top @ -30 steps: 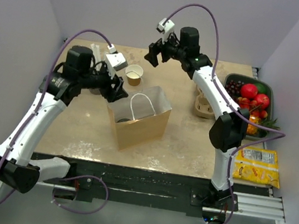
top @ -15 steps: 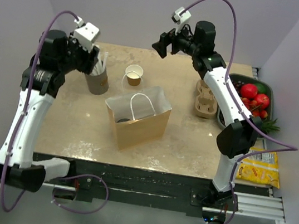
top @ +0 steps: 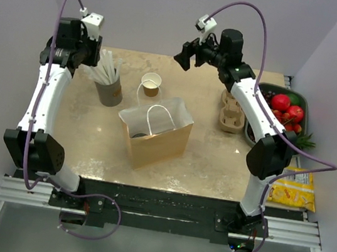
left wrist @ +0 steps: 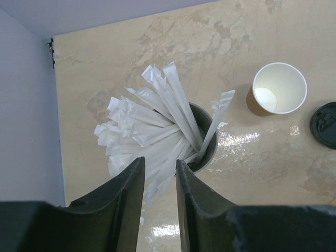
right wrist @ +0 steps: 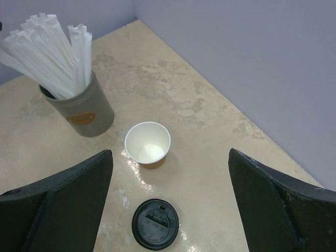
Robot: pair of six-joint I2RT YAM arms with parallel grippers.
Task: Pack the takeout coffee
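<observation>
Tabletop (top: 89,146), pale beige with a marbled pattern, glossy enough to throw glare beside the straw cup. Plain lilac-grey walls (top: 173,12) close it in at 9, 12 and 3 o'clock. A black rail (top: 163,202) runs along the 6 o'clock edge by my bases.

The bag (top: 159,144) stands upright and open at the centre. From it, the straw cup (top: 109,92) is at 10 o'clock, the lidless cup (top: 151,85) at 12 and a pulp carrier (top: 230,117) at 2. A fruit tray (top: 305,118) is at 3, past the table's edge, and a yellow packet (top: 290,187) at 4.

The coffee (top: 138,135) sits down inside the bag, toward its 9 o'clock wall. Only a dark round top shows from above; the paper hides its brown side. A black lid (right wrist: 155,224) lies near the lidless cup, apart from it. No cup stands under it. My left wrist view cuts it off at the frame's edge, and I cannot make it out from above. Neither wrist view takes in the bag. My right arm covers part of the carrier and the tray.

My left gripper (left wrist: 160,163) hangs high above the straw cup, its jaws a narrow gap apart with nothing between them. My right gripper (right wrist: 169,153) hangs high near the 12 o'clock wall, jaws spread wide and empty.
</observation>
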